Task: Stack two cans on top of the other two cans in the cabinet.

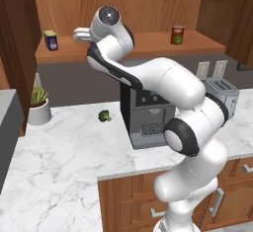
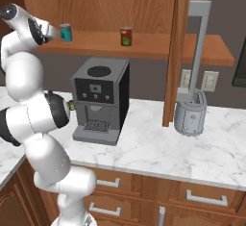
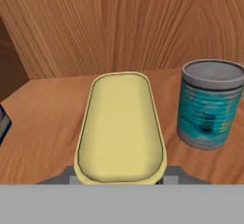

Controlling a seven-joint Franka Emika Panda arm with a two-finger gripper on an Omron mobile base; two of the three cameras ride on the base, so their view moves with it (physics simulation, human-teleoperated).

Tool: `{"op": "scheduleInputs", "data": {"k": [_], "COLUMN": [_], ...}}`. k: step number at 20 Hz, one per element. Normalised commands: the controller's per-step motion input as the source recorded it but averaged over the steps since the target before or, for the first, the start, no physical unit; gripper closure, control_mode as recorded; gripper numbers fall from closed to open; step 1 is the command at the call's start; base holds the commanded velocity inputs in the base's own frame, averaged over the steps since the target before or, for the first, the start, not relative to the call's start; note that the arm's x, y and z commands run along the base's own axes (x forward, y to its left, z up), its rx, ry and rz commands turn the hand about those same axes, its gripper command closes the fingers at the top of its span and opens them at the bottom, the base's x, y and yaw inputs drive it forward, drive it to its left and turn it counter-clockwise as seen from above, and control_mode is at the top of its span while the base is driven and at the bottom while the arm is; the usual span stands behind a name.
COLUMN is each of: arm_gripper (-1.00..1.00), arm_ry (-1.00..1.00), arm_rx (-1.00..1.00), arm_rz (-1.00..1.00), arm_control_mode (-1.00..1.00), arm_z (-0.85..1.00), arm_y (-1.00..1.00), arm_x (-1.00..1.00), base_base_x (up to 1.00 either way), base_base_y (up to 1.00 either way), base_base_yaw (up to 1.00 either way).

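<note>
The cabinet [image 1: 148, 46] is brown wood with an open shelf and a wood-grain back panel, mounted above a white marble counter [image 1: 64, 147]. On that counter stands a dark coffee machine [image 2: 100, 100] near the middle, a silvery toaster [image 2: 191, 112] towards the right end, a small potted plant [image 1: 38, 105] at the left end by the wall, and a bit of broccoli [image 1: 104, 116] lying loose between the plant and the machine. Below the counter's front edge run wooden drawers with metal handles [image 2: 205, 198].

On the shelf, a small blue can [image 1: 50, 40] with a yellow top stands near the left end, and the red can [image 1: 177, 34] with a green mark stands well to the right. The teal can [image 2: 66, 32] with a silvery top stands upright between them, closer to the left.

The white arm rises from below the counter, folds over the coffee machine and reaches up and left to the shelf, wrist level with the board. In the hand view, an oblong yellow thing with rounded ends sits directly above the fingertips. The teal can stands just beside it on the right, not touching, and the edge of the other blue can shows at the far left
</note>
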Motion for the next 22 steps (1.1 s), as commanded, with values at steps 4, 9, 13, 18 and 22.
{"op": "scheduleInputs", "data": {"k": [4,9,13,18,22], "arm_gripper": [1.00,1.00,1.00,1.00,1.00], "arm_ry": [0.00,0.00,0.00,0.00,-0.03], "arm_rx": [0.16,0.04,0.01,0.00,0.00], "arm_rz": [0.07,0.10,0.10,0.09,0.04], "arm_control_mode": [-1.00,-1.00,-1.00,-1.00,-1.00], "arm_z": [0.13,0.34,0.25,0.23,0.09], "arm_y": [0.07,0.21,0.32,0.31,0.34], "arm_x": [-0.37,-0.13,-0.08,0.00,-0.03], "base_base_x": [0.00,0.00,0.00,0.00,0.00], "base_base_y": [0.00,0.00,0.00,0.00,0.00], "base_base_yaw": [0.00,0.00,0.00,0.00,0.00]}}
